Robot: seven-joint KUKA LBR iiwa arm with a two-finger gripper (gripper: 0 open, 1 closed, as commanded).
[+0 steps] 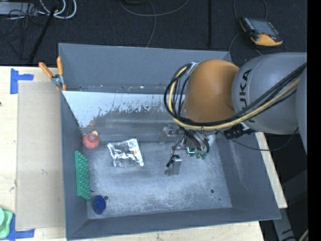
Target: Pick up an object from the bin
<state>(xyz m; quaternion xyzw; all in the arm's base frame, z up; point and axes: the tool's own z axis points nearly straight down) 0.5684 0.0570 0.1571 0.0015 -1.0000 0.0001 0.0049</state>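
Overhead, in the camera view, a grey metal bin (150, 69) is seen with four small things spread over the left half of its floor. A crumpled silver foil wrapper (125, 153) lies near the middle. A small pink rounded piece (91, 140) sits to the wrapper's left, close to the left wall. A long green studded block (82, 174) is laid along that wall, and a small blue cap (99, 204) rests just past its near end, in the front-left corner.

The arm (271, 99) (its wrist is capped by an orange cover (210, 92)) is reached in from the right. The gripper (172, 168) is lowered to bare floor right of centre, near the foil wrapper but apart from it. Nothing is seen held, and whether the gripper is open or closed cannot be told.
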